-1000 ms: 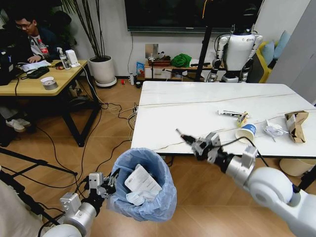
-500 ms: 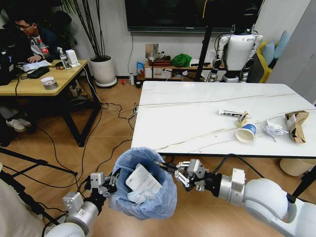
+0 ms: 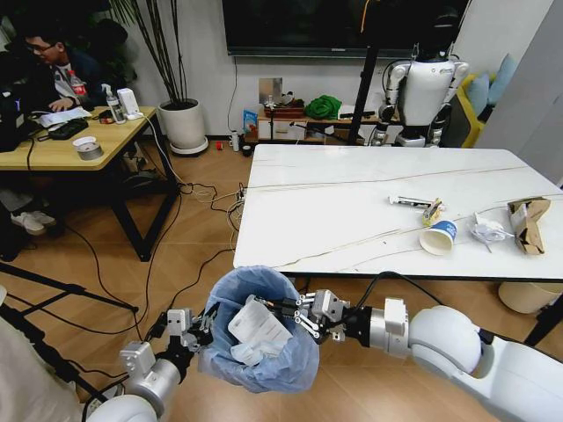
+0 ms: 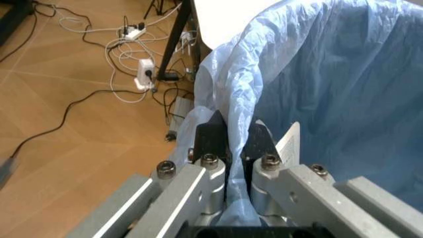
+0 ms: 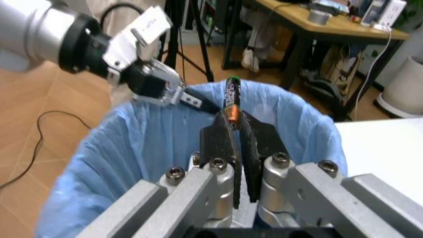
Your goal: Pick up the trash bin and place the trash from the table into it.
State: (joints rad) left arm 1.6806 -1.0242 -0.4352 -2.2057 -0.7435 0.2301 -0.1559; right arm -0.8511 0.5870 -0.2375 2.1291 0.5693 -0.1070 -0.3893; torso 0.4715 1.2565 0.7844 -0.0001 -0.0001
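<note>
Pinched shut on a slim dark battery (image 5: 232, 101), the right claw (image 3: 286, 309) is held over the trash bin (image 3: 255, 369), whose mouth lies directly below it, while the bin's rim is clamped by the left claw (image 4: 231, 141) opposite.

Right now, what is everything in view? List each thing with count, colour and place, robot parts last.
trash bin: one, light blue bag liner, held up in front of the table's near edge
papers in the bin: white, inside the liner
dark battery: one, dark with orange and green, between the right gripper's fingers over the bin
table: one, white marble-look, ahead
paper cup: one, white with blue band, on its side on the table's right part
brown paper bag: one, crumpled, by the table's right edge
clear wrapper: one, between cup and bag
left gripper: shut on the bin's rim
right gripper: shut on the battery above the bin
</note>
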